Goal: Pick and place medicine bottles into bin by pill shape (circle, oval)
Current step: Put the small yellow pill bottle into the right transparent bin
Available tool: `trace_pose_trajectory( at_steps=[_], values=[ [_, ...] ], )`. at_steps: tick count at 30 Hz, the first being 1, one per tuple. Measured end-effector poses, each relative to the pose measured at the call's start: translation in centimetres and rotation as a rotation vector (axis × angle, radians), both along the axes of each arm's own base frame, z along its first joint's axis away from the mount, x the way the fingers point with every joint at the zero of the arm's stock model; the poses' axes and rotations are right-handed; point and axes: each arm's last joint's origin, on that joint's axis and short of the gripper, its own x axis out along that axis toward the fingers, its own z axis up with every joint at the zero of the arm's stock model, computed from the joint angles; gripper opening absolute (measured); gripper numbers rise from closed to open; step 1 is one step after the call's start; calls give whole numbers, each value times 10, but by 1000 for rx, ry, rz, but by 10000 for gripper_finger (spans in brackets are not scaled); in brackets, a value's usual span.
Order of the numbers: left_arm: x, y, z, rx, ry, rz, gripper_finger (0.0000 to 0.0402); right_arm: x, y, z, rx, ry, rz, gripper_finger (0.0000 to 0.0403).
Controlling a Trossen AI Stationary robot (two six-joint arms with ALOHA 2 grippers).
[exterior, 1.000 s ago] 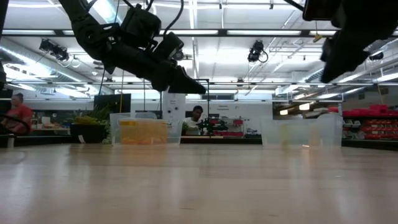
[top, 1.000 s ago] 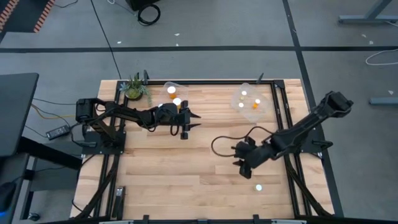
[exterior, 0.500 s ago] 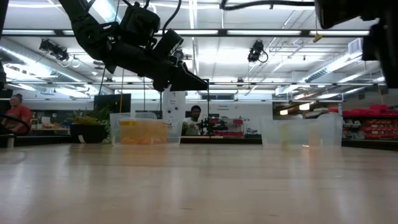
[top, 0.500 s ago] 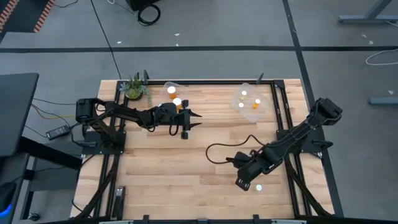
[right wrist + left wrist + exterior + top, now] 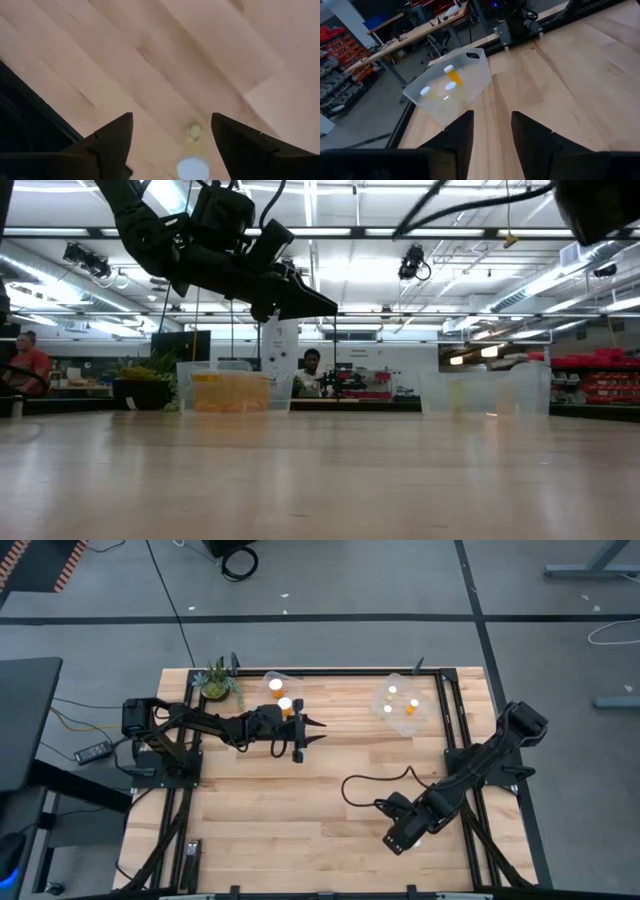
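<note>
Sorting nears completion: left bin (image 5: 281, 686) holds two capped medicine bottles (image 5: 275, 686), right bin (image 5: 399, 700) three. Left end effector (image 5: 306, 730) hovers just beside its bin, fingers narrowly parted and empty. Right end effector (image 5: 172, 142) hangs wide open over the last bottle (image 5: 192, 165), standing near the counter (image 5: 300, 800) front edge, ungrasped.
</note>
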Motion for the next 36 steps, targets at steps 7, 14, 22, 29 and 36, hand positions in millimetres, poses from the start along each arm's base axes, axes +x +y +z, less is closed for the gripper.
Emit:
trace_pose_trajectory(
  at_steps=[7,14,22,29,36],
  values=[
    [0,0,0,1,-1,0,140,-1,8,-12,49,107,-33,278],
    [0,0,0,1,4,0,134,-6,13,-13,67,140,-89,278],
    [0,0,-1,4,11,-1,138,-12,23,-26,69,225,-97,278],
    [0,0,-1,9,11,0,126,-13,29,-42,73,311,-80,274],
    [0,0,-1,9,10,0,125,-12,30,-46,64,320,-74,250]
  ],
)
